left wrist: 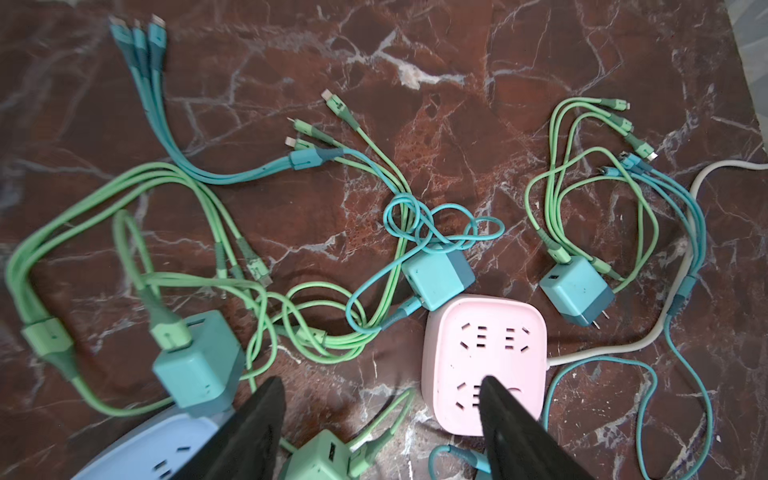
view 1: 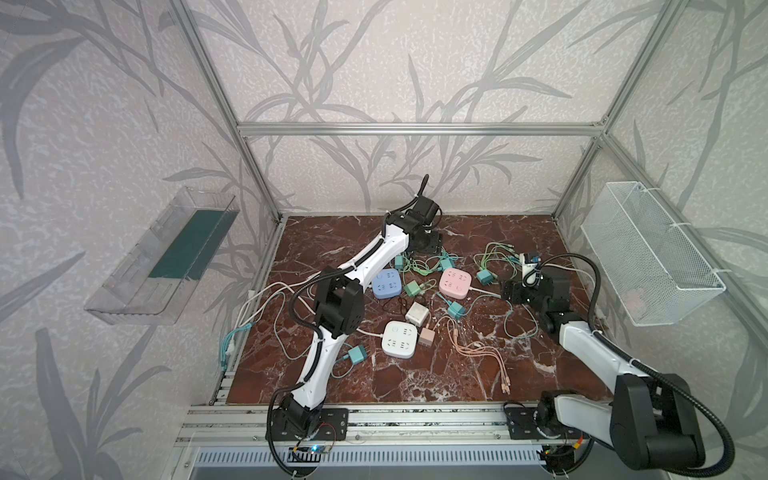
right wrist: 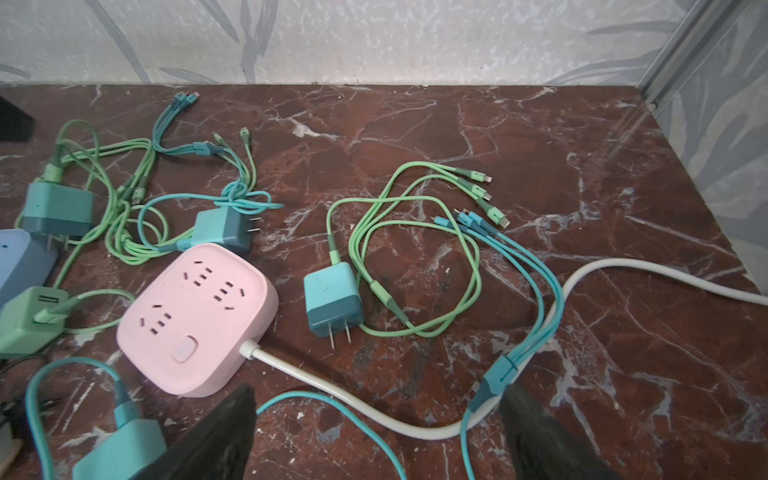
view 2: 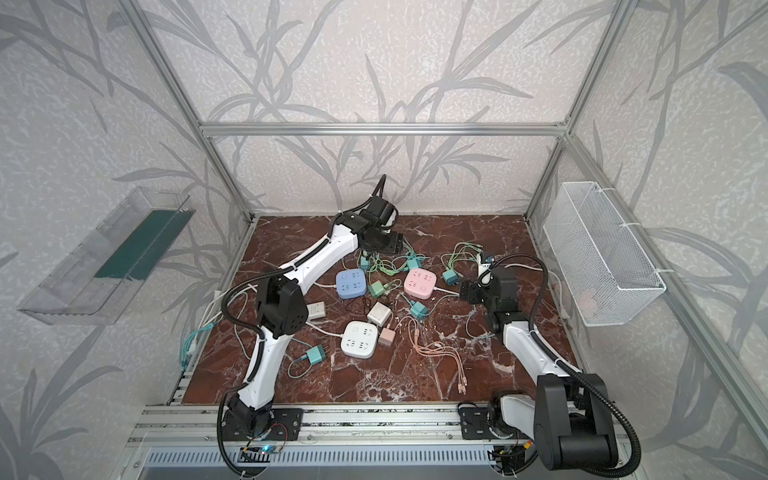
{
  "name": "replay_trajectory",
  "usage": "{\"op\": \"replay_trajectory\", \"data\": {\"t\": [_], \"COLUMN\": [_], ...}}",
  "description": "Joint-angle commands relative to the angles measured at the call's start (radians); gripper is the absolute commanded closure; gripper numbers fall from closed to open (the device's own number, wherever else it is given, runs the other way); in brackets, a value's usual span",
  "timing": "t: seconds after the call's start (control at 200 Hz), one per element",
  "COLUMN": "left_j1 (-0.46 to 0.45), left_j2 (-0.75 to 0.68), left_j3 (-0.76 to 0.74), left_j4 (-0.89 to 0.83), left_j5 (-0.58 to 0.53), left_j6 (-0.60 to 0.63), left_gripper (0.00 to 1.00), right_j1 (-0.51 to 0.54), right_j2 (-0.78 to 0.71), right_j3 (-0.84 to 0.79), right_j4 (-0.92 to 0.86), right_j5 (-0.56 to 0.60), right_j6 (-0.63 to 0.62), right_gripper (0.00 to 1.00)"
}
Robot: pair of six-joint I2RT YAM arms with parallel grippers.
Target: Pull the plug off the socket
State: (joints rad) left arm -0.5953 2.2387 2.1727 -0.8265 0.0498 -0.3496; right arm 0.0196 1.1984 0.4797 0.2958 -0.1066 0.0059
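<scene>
A teal plug (left wrist: 195, 370) leans at the edge of the blue socket (left wrist: 145, 449); in the right wrist view its bare prongs show beside that socket (right wrist: 20, 257). My left gripper (left wrist: 380, 382) hangs open just past it, over a green plug and green cables between the blue socket and the pink socket (left wrist: 484, 357), holding nothing. The pink socket's holes are all empty. My right gripper (right wrist: 378, 390) is open to the right of the pink socket (right wrist: 195, 316); its white cord (right wrist: 345, 395) and a teal cable run on the table under the gap. In both top views a white socket (view 1: 399, 338) lies nearer the front.
Loose teal and green plugs (right wrist: 332, 299) with tangled cables (left wrist: 332, 232) lie around the sockets. A pink-beige plug (view 1: 426, 336) and a white adapter (view 1: 417, 313) sit by the white socket. A wire basket (view 1: 648, 253) hangs on the right wall, a clear tray (view 1: 162, 257) on the left.
</scene>
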Motion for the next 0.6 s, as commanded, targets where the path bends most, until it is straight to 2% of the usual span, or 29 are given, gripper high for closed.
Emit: {"op": "replay_trajectory", "data": {"t": [0.0, 0.12, 0.395, 0.535, 0.595], "left_j1": [-0.006, -0.014, -0.023, -0.023, -0.021], "left_j2": [-0.096, -0.203, -0.501, -0.677, -0.744], "left_j3": [-0.080, -0.222, -0.618, -0.834, -0.893], "left_j4": [-0.010, 0.075, 0.309, 0.449, 0.463], "left_j5": [-0.093, -0.140, -0.260, -0.365, -0.427], "left_j6": [0.045, 0.057, 0.100, 0.134, 0.152], "left_gripper": [0.23, 0.20, 0.14, 0.09, 0.06], "right_j1": [-0.003, -0.003, -0.003, -0.003, -0.003], "right_j2": [0.023, 0.108, 0.313, 0.409, 0.381], "right_j3": [-0.071, -0.128, -0.168, -0.183, -0.170], "right_j4": [0.297, 0.493, 0.734, 0.862, 0.793], "right_j5": [0.086, 0.093, 0.065, 0.025, 0.008], "right_j6": [-0.008, -0.006, -0.005, -0.012, -0.027], "right_gripper": [0.08, 0.07, 0.03, 0.01, 0.01]}}
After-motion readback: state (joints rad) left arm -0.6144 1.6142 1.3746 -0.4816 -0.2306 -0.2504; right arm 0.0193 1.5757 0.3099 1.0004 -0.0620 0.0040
